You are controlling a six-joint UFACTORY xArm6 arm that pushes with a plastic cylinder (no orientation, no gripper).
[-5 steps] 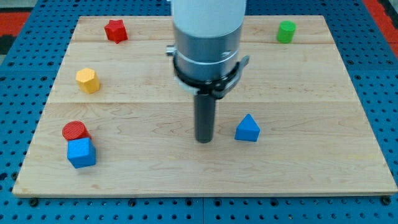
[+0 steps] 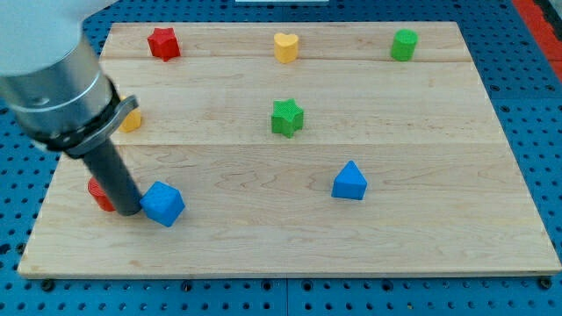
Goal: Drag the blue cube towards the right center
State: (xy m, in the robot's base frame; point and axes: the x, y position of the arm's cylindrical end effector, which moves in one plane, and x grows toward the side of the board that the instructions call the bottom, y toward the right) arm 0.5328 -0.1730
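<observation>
My tip (image 2: 128, 211) touches the blue cube (image 2: 162, 204) on its left side, low on the table (image 2: 421, 246) at the view's bottom left, so it can push rightward. There is no hand to open or close.

The arm body (image 2: 53, 79) is running off the view's top and left edges, so its upper part is not showing. It is covering part of a yellow block (image 2: 131, 120); shape cannot be told. The rod (image 2: 112, 180) is hiding part of a red block (image 2: 97, 195) at the view's lower left; shape unclear. My tip (image 2: 128, 212) is sitting against the blue cube (image 2: 162, 204); whether they are touching is not resolving.
</observation>
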